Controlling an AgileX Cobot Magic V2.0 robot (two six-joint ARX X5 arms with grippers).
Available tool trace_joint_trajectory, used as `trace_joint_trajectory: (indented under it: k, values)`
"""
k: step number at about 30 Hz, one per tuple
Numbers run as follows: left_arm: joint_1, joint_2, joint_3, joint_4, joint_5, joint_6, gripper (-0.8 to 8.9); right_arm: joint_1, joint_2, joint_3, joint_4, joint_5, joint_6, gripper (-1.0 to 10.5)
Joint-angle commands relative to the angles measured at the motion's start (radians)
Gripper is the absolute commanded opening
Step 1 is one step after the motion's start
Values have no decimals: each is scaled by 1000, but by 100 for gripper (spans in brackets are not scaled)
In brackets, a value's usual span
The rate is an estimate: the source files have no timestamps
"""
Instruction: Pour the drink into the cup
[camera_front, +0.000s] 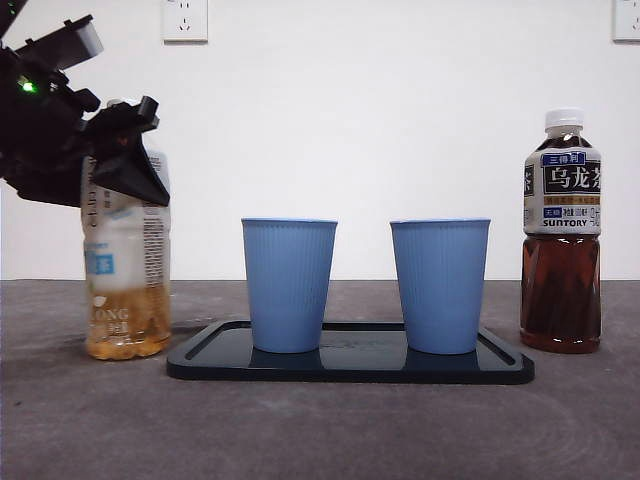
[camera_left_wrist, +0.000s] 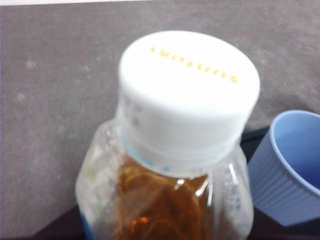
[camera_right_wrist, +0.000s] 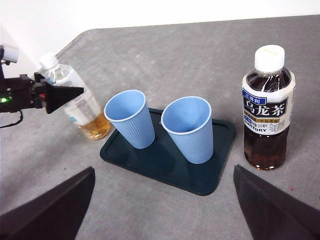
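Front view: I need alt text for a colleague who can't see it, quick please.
The left pincer is at the upper part of a pale-labelled bottle of amber drink standing left of a dark tray. Two blue cups stand upright on the tray, and a capped dark Suntory tea bottle stands at its right.

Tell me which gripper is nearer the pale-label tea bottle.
Left. The left gripper is at the pale-label tea bottle, around its upper part. The right gripper hangs open well back from it, above the table in front of the tray.

Glossy tray, ribbed cups, clr plastic bottle
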Motion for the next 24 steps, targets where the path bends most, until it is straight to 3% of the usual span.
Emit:
trace_joint_trajectory:
  k: [1,7,13,24]
  values:
    - [-10,-55,27,-26,1,11,108,4,5,17,16,1,-11,443]
    - [-24,-120,137,-296,-10,92,108,4,5,17,31,1,-12,442]
    - [-89,-104,277,-553,-125,181,109,4,5,17,36,1,-21,442]
    - [-257,96,558,-940,-538,277,109,4,5,17,37,8,-22,442]
